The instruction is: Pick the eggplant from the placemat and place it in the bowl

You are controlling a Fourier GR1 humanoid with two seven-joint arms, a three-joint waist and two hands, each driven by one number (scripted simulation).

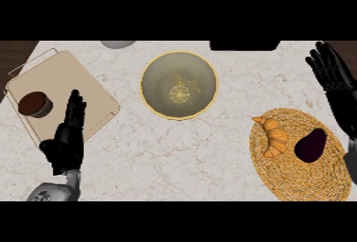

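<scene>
A dark purple eggplant (311, 144) lies on the round woven placemat (300, 179) at the lower right, beside a croissant (273, 135). The yellow-rimmed bowl (155, 68) stands at the top centre with nothing inside it. My right hand (332, 75) is open at the far right edge, fingers straight and pointing up, above and apart from the eggplant. At the lower left my left hand (66, 139) is open too, fingers up, overlapping the edge of the tan board.
A tan cutting board (77, 80) with a wire handle lies at the upper left, holding a small brown cup (35, 104). A grey round object (118, 44) and a black object (244, 45) sit at the counter's far edge. Dark wood shows at the top corners.
</scene>
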